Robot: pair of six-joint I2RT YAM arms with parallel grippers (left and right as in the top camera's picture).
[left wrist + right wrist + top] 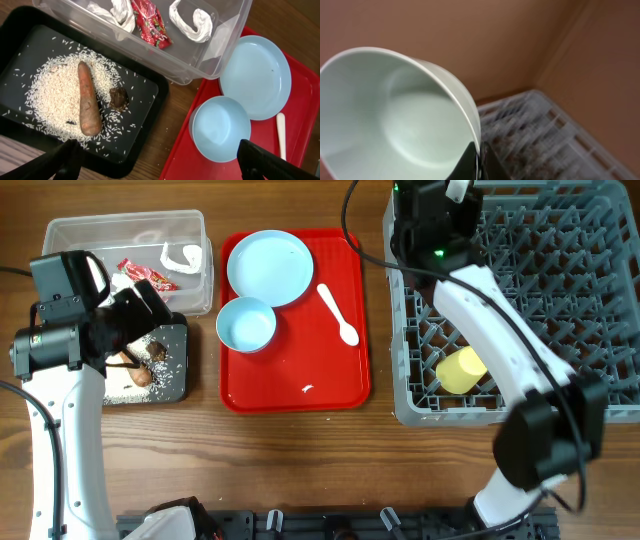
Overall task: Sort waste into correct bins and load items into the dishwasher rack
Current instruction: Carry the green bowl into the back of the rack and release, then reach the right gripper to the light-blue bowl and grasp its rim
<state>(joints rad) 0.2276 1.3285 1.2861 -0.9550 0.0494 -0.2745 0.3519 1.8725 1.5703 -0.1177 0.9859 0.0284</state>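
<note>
In the near corner of the dishwasher rack (410,405), a small yellow cup (461,369). Leftward on the table (300,470), left gripper (157,152) spread wide above the black tray (142,140) of rice (55,95), carrot stick (87,102) and dark lump (119,98). Further back, on the red serving tray (300,360): whitish-blue bowl (246,324), white spoon (338,312), pale blue plate (269,268). Beyond the black tray, in the clear tub (220,55): red wrapper (150,22), paper scraps (192,20). Farthest, above the rack's far corner, right gripper (476,162) clamped on the mint-green bowl (395,115) at its rim.

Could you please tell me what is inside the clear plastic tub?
Inside the clear tub lie a red snack wrapper and white crumpled paper scraps. In the overhead view the left arm covers the tub's near-left corner, so anything there is hidden.
</note>
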